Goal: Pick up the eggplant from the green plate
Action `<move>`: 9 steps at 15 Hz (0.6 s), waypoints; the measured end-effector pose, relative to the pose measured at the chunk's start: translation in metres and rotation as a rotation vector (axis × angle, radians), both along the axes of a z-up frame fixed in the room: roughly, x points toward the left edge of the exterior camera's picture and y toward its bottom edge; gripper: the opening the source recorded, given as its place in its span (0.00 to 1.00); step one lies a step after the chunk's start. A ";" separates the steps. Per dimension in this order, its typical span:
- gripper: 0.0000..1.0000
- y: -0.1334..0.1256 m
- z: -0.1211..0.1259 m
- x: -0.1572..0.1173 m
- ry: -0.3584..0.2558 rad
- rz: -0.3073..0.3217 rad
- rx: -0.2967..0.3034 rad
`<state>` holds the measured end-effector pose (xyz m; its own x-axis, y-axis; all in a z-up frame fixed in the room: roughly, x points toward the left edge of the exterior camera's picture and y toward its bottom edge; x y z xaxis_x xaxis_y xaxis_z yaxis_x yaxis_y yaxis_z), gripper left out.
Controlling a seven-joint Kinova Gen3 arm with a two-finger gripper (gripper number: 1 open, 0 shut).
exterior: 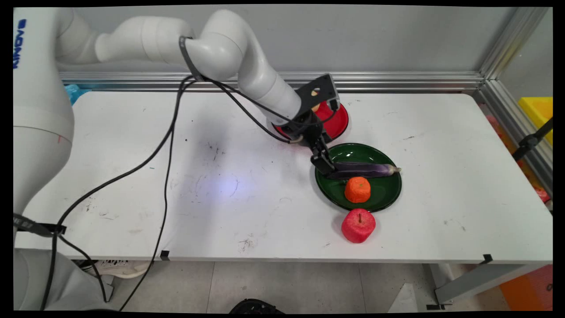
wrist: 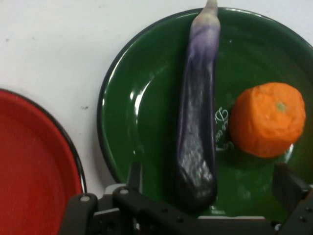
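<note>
White table (exterior: 132, 132): red plate (exterior: 337, 121) at back, green plate (exterior: 384, 192) beside it, red apple (exterior: 358, 225) near front edge.

Counts on the white table (exterior: 132, 176): two plates, four pieces of produce.

One green plate (exterior: 388, 194) under the jaws bears one purple eggplant (exterior: 366, 169) between them and one orange (exterior: 357, 189) beside; one red plate (exterior: 337, 121) sits behind the jaws; one red apple (exterior: 358, 225) lies well beyond the orange.
</note>
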<state>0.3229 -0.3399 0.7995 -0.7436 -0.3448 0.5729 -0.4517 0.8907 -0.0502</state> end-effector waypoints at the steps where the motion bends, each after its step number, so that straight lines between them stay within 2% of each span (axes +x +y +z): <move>1: 1.00 -0.001 -0.005 -0.003 0.003 -0.001 -0.003; 9: 1.00 0.000 -0.036 -0.019 0.013 0.001 -0.020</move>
